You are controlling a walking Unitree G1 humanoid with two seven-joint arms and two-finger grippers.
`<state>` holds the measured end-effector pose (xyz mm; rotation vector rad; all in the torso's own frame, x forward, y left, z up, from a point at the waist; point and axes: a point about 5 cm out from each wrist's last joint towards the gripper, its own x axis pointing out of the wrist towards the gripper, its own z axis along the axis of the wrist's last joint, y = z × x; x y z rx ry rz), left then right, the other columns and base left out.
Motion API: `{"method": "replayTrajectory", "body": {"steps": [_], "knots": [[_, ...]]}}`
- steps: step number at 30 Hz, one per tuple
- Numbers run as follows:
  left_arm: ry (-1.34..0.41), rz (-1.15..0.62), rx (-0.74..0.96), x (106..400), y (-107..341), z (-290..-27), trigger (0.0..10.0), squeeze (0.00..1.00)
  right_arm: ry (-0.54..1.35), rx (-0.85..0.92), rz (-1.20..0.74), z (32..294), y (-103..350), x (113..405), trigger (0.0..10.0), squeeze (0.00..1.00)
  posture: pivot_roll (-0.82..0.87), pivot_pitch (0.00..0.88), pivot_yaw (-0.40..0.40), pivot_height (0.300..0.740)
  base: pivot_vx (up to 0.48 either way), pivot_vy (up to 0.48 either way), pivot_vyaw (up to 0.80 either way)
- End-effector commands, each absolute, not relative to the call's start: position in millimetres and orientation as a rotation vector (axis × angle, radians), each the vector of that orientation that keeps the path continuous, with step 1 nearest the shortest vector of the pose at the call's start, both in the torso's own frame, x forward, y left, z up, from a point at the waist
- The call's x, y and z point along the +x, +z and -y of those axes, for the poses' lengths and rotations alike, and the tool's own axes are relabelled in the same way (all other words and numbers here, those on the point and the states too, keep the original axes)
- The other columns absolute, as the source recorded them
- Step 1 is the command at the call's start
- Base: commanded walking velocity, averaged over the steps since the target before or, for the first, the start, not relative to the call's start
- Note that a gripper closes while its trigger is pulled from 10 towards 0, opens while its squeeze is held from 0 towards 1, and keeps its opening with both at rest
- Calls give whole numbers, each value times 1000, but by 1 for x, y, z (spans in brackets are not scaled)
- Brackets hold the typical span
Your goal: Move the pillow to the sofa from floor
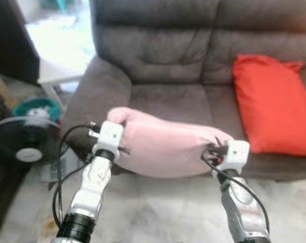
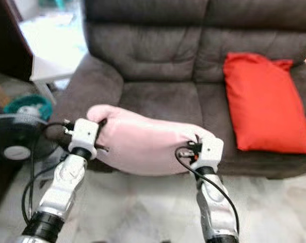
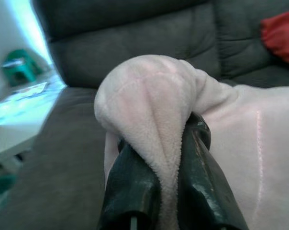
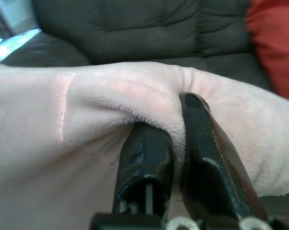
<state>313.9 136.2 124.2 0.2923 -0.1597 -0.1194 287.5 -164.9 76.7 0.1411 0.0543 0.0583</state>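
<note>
A pale pink pillow [image 1: 165, 147] hangs in the air between two silver robot arms, lifted clear of the floor [image 1: 158, 207] and held just in front of a dark grey sofa [image 1: 158, 55]. The left gripper [image 3: 166, 158] is clamped on the pillow's corner at about 9 o'clock, with plush fabric bunched between its two black fingers. The right gripper [image 4: 175, 143] is likewise clamped on a fold of the pillow at about 3 o'clock (its wrist camera shows the fabric pinched tight). The pillow sags a little in the middle and overlaps the front edge of the seat cushion.

A red pillow [image 1: 272, 106] leans on the sofa seat at 2 o'clock. A floor fan [image 1: 24, 139] stands at 9 o'clock, and a white side table [image 1: 56, 73] sits at 10 o'clock beside the armrest.

The carrying step appears to be in hand. The next move likely calls for reaching forward over the bare seat cushion at 12 o'clock, lowering the pillow, then opening both grippers together.
</note>
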Motion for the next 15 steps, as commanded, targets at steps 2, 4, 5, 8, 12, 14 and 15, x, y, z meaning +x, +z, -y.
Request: {"method": "replayTrajectory", "body": {"steps": [2,4,5,8,12,14,15], "knots": [[-64,186,279,314,131,-147,10000,0,13,142,19,176,90,291,10000,0,135,71,-22,740,0,0,-394],[-61,186,279,314,131,-148,10000,0,14,140,23,176,91,291,10000,0,135,70,-22,740,0,0,0],[-55,187,279,314,131,-149,10000,0,17,134,26,176,91,292,10000,0,135,69,-22,740,0,0,0],[-38,194,282,313,133,-152,10000,0,25,127,28,175,92,292,10000,0,137,72,-23,740,0,0,0],[-21,207,286,312,138,-155,10000,0,37,115,32,173,94,292,10000,0,140,77,-24,740,0,0,0],[-23,225,294,311,141,-154,10000,0,43,103,36,172,95,293,10000,0,138,79,-24,740,0,0,0],[-22,231,295,310,143,-154,10000,0,44,99,36,172,95,293,10000,0,136,80,-23,740,0,0,0]]}}
